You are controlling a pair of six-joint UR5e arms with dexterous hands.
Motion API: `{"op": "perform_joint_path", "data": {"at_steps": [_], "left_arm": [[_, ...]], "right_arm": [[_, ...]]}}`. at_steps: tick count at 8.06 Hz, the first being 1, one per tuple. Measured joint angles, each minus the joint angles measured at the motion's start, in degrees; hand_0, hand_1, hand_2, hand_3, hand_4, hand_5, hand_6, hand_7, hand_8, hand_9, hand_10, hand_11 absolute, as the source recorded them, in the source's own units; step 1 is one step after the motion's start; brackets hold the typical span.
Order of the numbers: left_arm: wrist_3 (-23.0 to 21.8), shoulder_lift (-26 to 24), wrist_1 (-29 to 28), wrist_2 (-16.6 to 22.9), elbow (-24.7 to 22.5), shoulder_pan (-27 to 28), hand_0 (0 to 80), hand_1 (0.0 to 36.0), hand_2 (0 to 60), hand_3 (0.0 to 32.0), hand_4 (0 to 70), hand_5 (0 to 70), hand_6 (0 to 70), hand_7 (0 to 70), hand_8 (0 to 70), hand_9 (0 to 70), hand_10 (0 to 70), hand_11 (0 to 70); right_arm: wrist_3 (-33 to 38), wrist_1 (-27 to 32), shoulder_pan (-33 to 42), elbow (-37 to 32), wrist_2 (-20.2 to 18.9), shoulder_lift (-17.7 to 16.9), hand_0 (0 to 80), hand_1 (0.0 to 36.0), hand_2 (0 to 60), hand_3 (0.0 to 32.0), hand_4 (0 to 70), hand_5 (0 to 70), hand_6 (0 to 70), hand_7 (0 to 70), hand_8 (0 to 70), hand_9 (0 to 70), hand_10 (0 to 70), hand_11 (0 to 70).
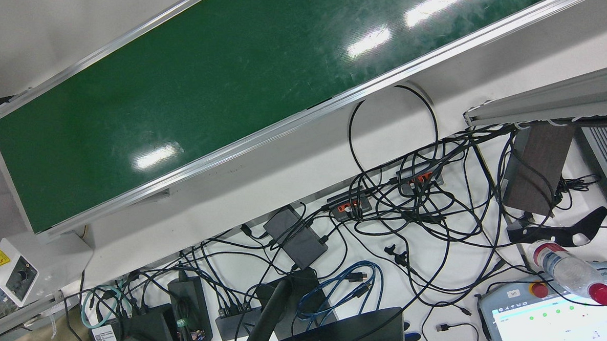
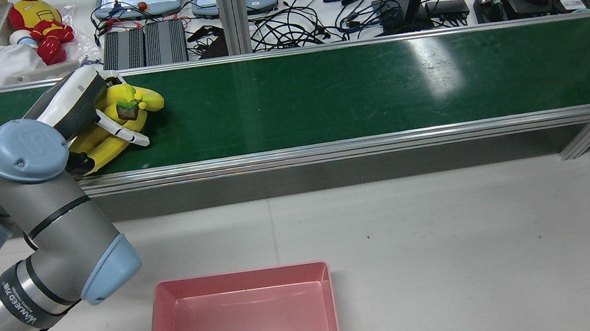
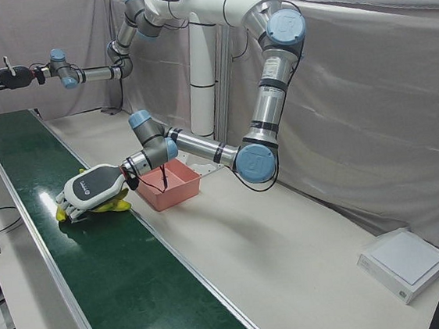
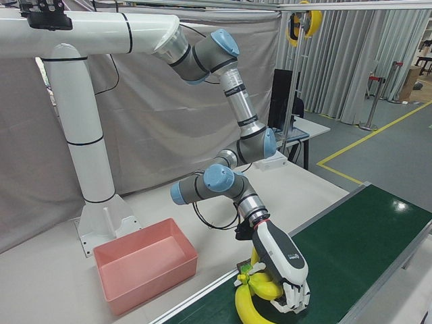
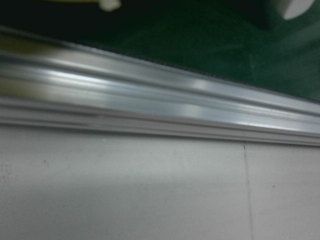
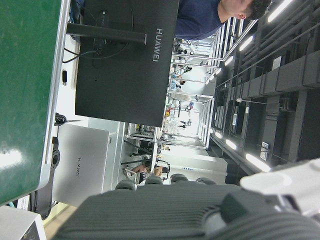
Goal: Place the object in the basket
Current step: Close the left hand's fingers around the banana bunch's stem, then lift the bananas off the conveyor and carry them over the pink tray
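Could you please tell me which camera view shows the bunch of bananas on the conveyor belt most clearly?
The rear view: the bananas and their stem lie in plain sight under the left hand. The right-front view also shows them, closer but cut by the frame edge. The left-front view shows only a yellow sliver; the others show none clearly.

Robotics lab (conveyor belt (image 2: 320, 94), curtains (image 3: 372, 117))

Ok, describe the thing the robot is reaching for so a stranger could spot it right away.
Find the long green conveyor belt. Partway along it under the left hand lies a bunch of yellow toy bananas, the only object on the belt.
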Motion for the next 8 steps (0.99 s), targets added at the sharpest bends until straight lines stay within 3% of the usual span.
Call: {"op": "perform_joint_path", "data": {"at_steps": [1, 2, 4, 5, 6, 8], "left_arm": [[0.00, -0.13, 0.58, -0.22, -0.59, 0.02, 52.4, 23.6, 60.0, 0.0, 33.6, 70.0, 70.0, 70.0, 65.2, 70.0, 49.1, 70.0], [0.03, -0.22, 1.67, -0.28, -2.31, 0.03, 51.6, 17.3, 47.2, 0.0, 31.8, 70.0, 70.0, 70.0, 64.9, 70.0, 48.8, 69.5], [0.08, -0.14, 6.24, -0.09, -11.33, -0.01, 48.4, 6.7, 18.8, 0.0, 28.4, 70.0, 70.0, 70.0, 66.7, 70.0, 51.4, 70.0], [0.06, 0.10, 8.41, 0.17, -17.28, -0.05, 46.9, 3.3, 14.4, 0.0, 30.4, 70.0, 70.0, 70.0, 67.8, 70.0, 52.3, 70.0], [0.00, 0.97, 9.61, 1.01, -22.92, 0.07, 47.4, 3.2, 14.0, 0.0, 34.8, 70.0, 70.0, 70.0, 67.9, 70.0, 51.8, 70.0], [-1.76, 6.54, 6.39, 8.23, -31.71, 0.98, 49.3, 4.3, 9.6, 0.0, 34.0, 70.0, 70.0, 70.0, 68.9, 70.0, 52.2, 70.0]], "right_arm": [[-0.03, 0.00, 0.00, 0.00, 0.00, 0.00, 0.0, 0.0, 0.0, 0.0, 0.0, 0.0, 0.0, 0.0, 0.0, 0.0, 0.0, 0.0], [-0.03, 0.00, 0.00, 0.00, 0.00, 0.00, 0.0, 0.0, 0.0, 0.0, 0.0, 0.0, 0.0, 0.0, 0.0, 0.0, 0.0, 0.0], [-0.01, 0.00, 0.00, 0.00, 0.00, 0.00, 0.0, 0.0, 0.0, 0.0, 0.0, 0.0, 0.0, 0.0, 0.0, 0.0, 0.0, 0.0], [0.00, 0.00, 0.00, 0.00, 0.00, 0.00, 0.0, 0.0, 0.0, 0.0, 0.0, 0.0, 0.0, 0.0, 0.0, 0.0, 0.0, 0.0], [0.00, 0.00, 0.00, 0.00, 0.00, 0.00, 0.0, 0.0, 0.0, 0.0, 0.0, 0.0, 0.0, 0.0, 0.0, 0.0, 0.0, 0.0], [0.00, 0.00, 0.00, 0.00, 0.00, 0.00, 0.0, 0.0, 0.0, 0.0, 0.0, 0.0, 0.0, 0.0, 0.0, 0.0, 0.0, 0.0]]}}
